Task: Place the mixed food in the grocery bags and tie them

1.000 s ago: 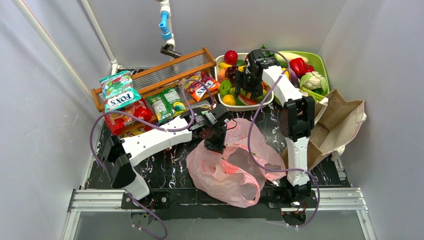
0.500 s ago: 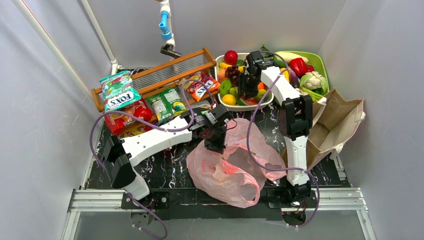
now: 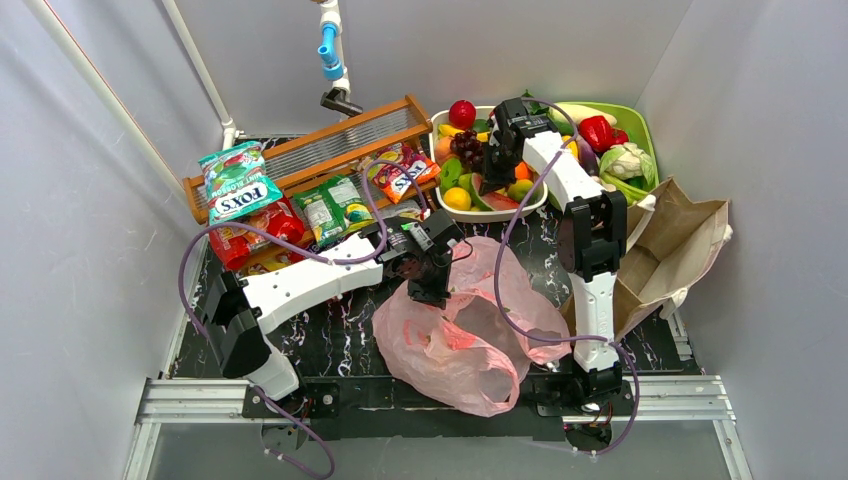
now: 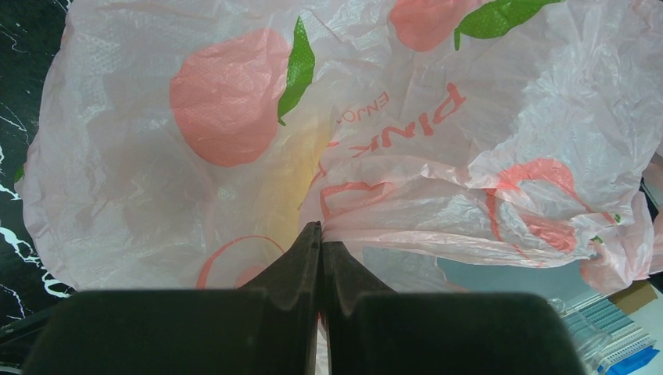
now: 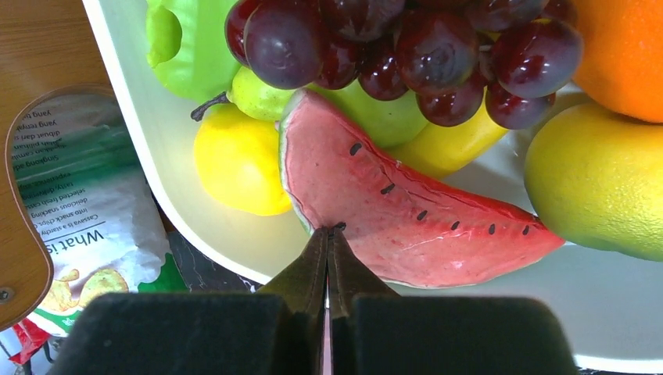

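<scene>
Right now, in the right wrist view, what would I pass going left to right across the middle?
In order: snack packet → lemon → watermelon slice → yellow-green fruit. The grapes are left out because they overlap several of these.

Top view: high behind the rig, looking down over the whole table (image 3: 330, 335). Left wrist: pressed close to the pink bag (image 4: 234, 156). Right wrist: close over the basket (image 5: 156, 156), at its near rim. Top view shows both spots.
</scene>
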